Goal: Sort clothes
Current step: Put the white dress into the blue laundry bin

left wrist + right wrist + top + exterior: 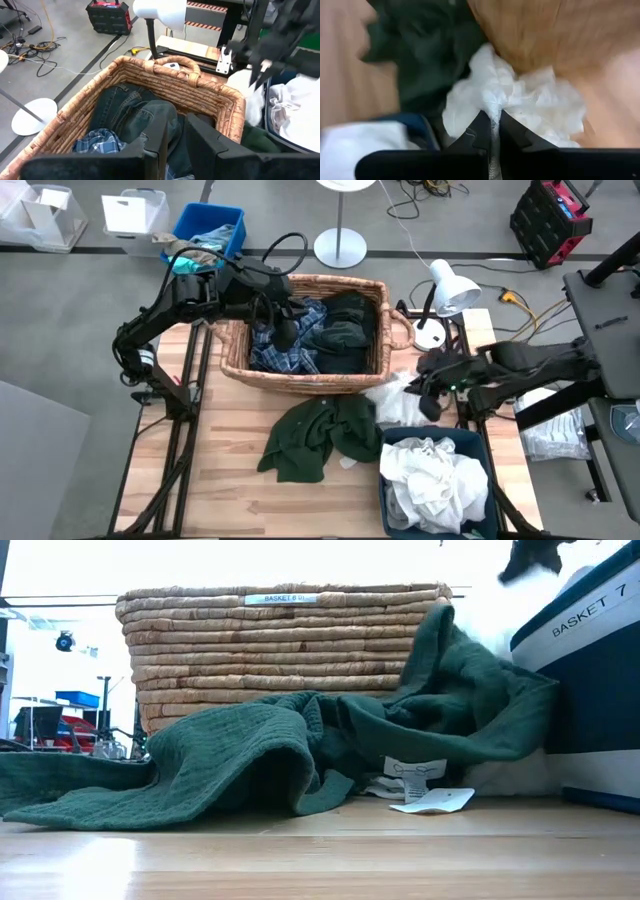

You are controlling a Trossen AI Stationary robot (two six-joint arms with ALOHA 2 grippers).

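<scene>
Right gripper [491,125] is pinched tight on a white garment [520,100]; the wrist view shows a fold of cloth caught between the fingertips. From above, that garment [395,402] sits bunched on the table between the wicker basket [395,330] and the blue bin [480,442], touching the basket's near corner.

Key relation: the blue bin, already holding white clothes [435,480], lies just toward the front edge of the table from the right gripper [432,388]. Short haul, my guess: lift, swing toward the front edge, drop. The white piece has no real long axis, just a crumpled lump hanging from the pinch point.

Left gripper [285,330] hangs over the wicker basket above the plaid shirt [285,355] and dark clothes [345,330]. Its fingers [155,137] sit close together with a thin gap and nothing in them that I can see.

Dark green garment [320,438] is sprawled on the table in front of the wicker basket, one edge riding up the basket's front in the low view. It's about midway between the arms, likely next.

Risk: the white piece may drag the green one's edge, since the two touch.
</scene>
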